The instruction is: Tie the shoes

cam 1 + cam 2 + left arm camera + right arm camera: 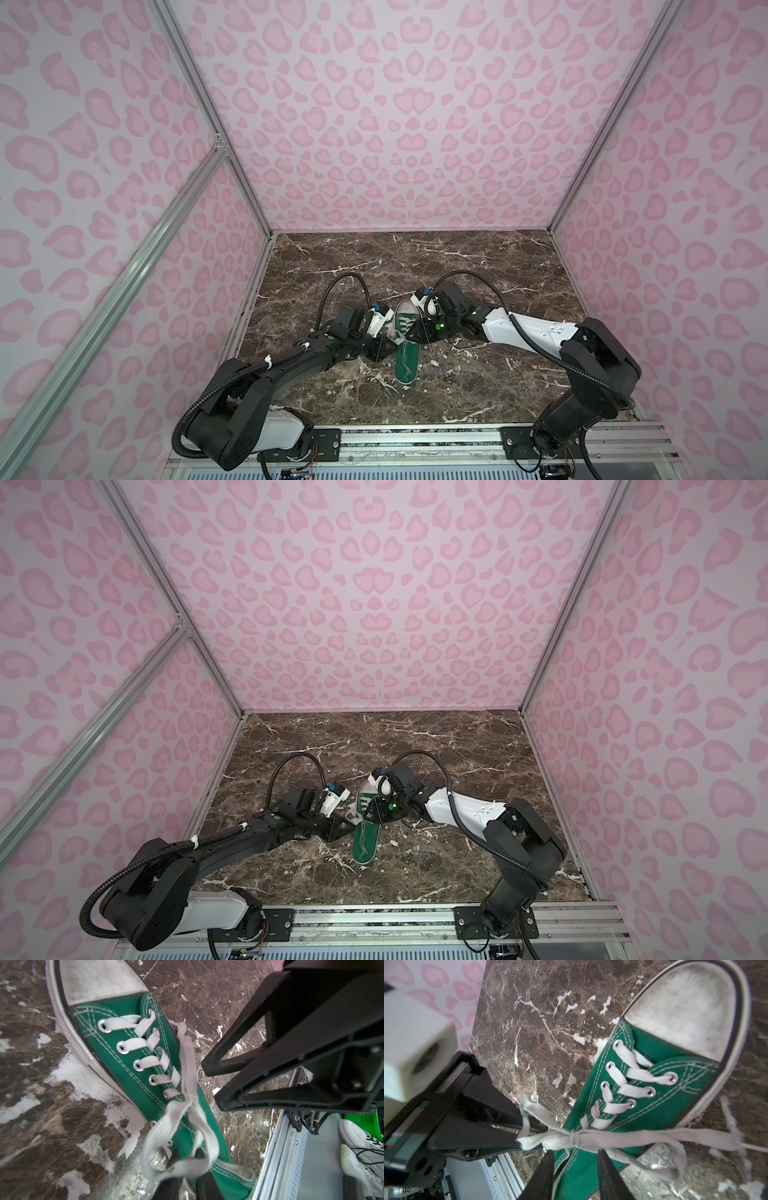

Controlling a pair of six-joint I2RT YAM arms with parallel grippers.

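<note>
Green sneaker (406,347) lay mid-desk (478,266), toe at 12 o'clock. Laces (623,1138) limp, flat, likely slippery; canvas light, soft. Left end effector (187,1162) pinched a lace loop; right end effector (575,1169) spread, apparently empty. Best hold: loop mid-length beside knot (574,1139).

- Both top views look down from high up, far away, at the whole bench (478,266) and both arms.
- Each wrist camera sits very close, looking down along its own arm.
- All four views share the green shoe (133,1068) in the middle.
</note>
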